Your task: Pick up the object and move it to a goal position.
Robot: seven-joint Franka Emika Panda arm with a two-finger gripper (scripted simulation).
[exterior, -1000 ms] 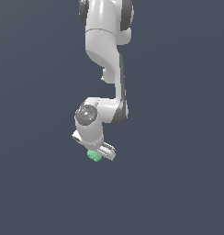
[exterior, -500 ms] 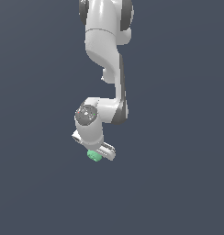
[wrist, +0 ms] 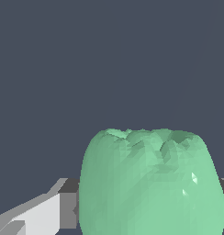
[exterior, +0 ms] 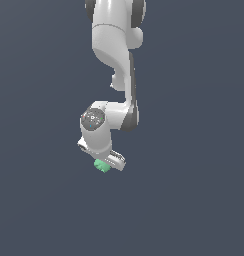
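The small, lumpy, mint-green blob sat between the white robot jaws, at about 6 o'clock below the arm's round wrist, and they seemed to pinch it, so a slow, steady carry looked best.
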